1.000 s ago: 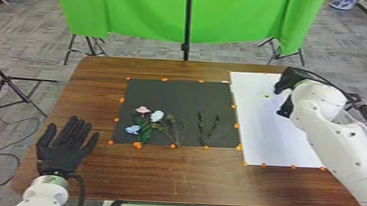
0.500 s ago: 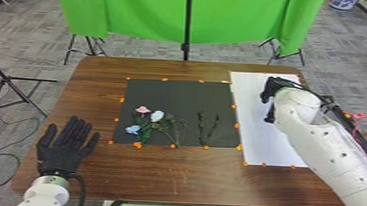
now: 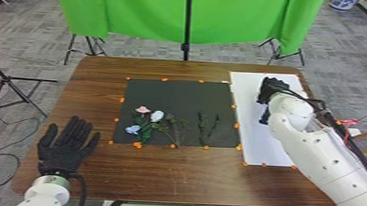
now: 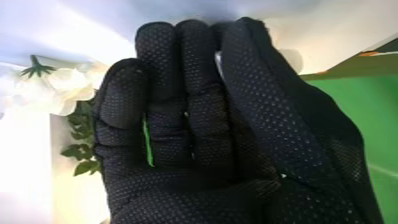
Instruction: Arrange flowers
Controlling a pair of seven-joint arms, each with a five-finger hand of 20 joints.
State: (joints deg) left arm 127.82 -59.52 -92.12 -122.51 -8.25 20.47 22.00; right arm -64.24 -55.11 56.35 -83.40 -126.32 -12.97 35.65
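A white flower (image 4: 55,90) is seen beside the right hand (image 3: 272,87), which has been shifted inward over the white sheet (image 3: 265,144); its fingers are curling closed, whether anything is held cannot be told. More flowers (image 3: 133,129) are laid on the dark mat (image 3: 167,95), separated from the outspread left hand (image 3: 62,153) by worktop (image 3: 100,105).

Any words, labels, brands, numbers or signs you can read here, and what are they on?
None that can be read: no legible text on the black mat, the white sheet, the table or the green cloth.
The small dark marks on the right arm are too small to make out; I can't tell whether any are lettering.
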